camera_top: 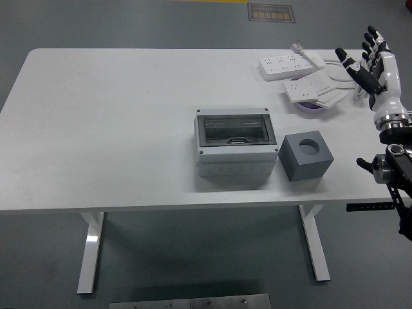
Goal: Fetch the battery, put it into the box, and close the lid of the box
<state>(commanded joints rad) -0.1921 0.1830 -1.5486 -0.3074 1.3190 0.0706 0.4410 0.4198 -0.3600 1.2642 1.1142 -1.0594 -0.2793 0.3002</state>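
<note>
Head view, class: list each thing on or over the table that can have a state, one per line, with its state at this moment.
Grey box: transparent lid down, flat on the table.
Dark grey cube: upright, round hole facing up, just right of the box.
Power strips: lying loose at the far right, cables trailing.
Right hand: fingers spread, holding nothing, raised at the table's right edge.
</note>
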